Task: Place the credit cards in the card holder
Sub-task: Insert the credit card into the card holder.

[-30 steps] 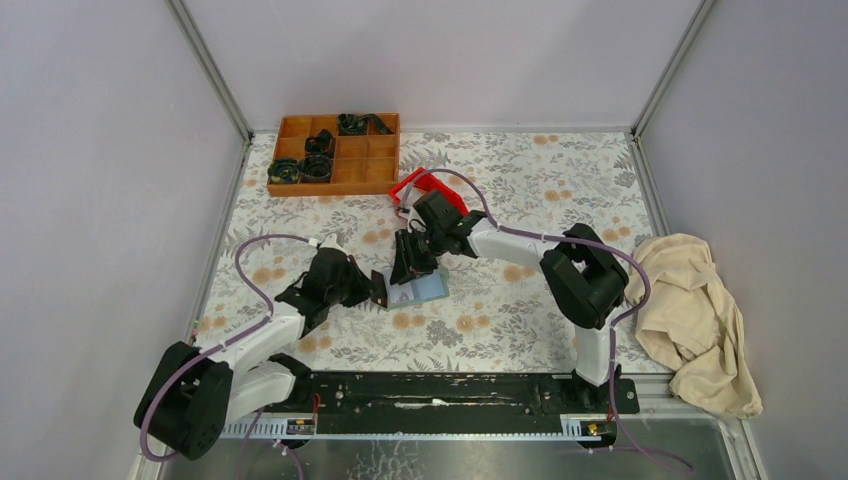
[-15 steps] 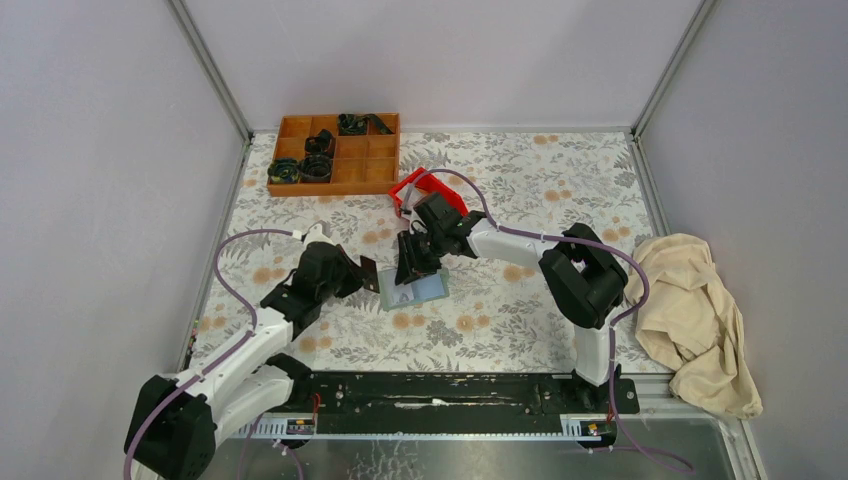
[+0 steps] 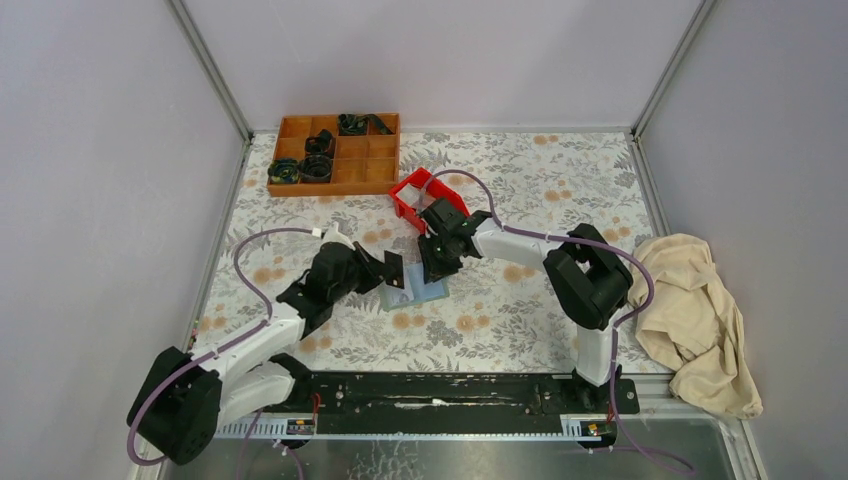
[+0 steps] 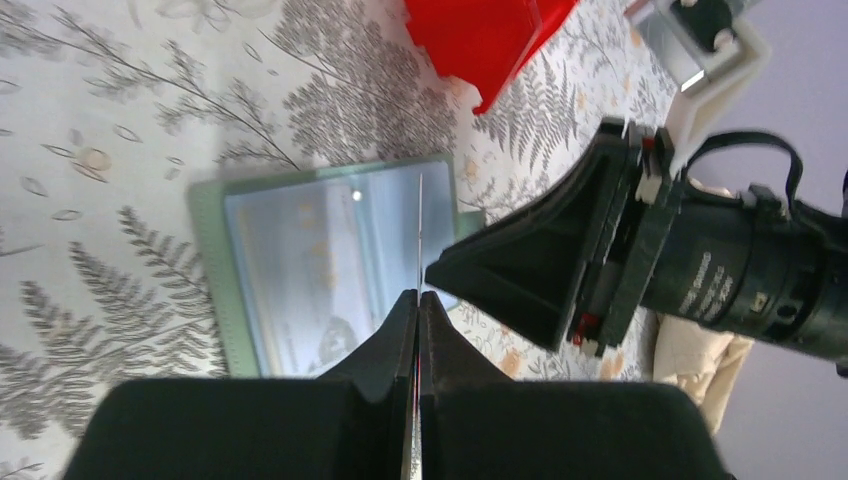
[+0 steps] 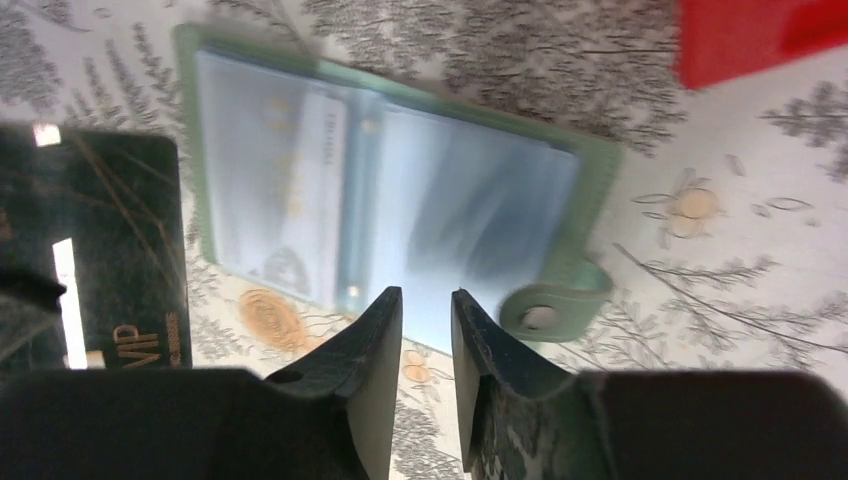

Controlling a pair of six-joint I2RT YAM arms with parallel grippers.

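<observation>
left claw (image 4: 418, 295): clamped on the dark card (image 5: 120, 230), pinching one long edge. The rest of the card runs out ahead of the tips and is seen edge-on from this wrist.
ahead of left claw: wallet (image 4: 300, 260) lies open and flat on the floral table (image 3: 520, 310), below and beyond the card's free edge.
right claw (image 5: 427, 295): fingers a little apart, nothing between them. It sits over the wallet's near edge by the fold; can't tell if it touches.
beside right claw: snap tab (image 5: 545, 310) sticks out of the wallet edge close to the tips. The dark card hangs off the opposite end of the wallet.
in wallet: pale card (image 5: 300, 190) looks seated in a pocket on the page nearer the left claw.
beyond right claw: red bin (image 5: 760, 35), apart from the wallet.
third card: not found in these views.
card handling: probably light, stiff, slick and thin. The long-edge pinch leaves most of its width free for insertion, but it can pivot between the pads.
wallet handling: likely light and soft with floppy clear pockets, so it should slide under a push.
hold advice: pin the page near the fold with the right claw and feed the card low into the pocket mouth.
risk: the card's edge could catch the pocket lip and skid over the top.
</observation>
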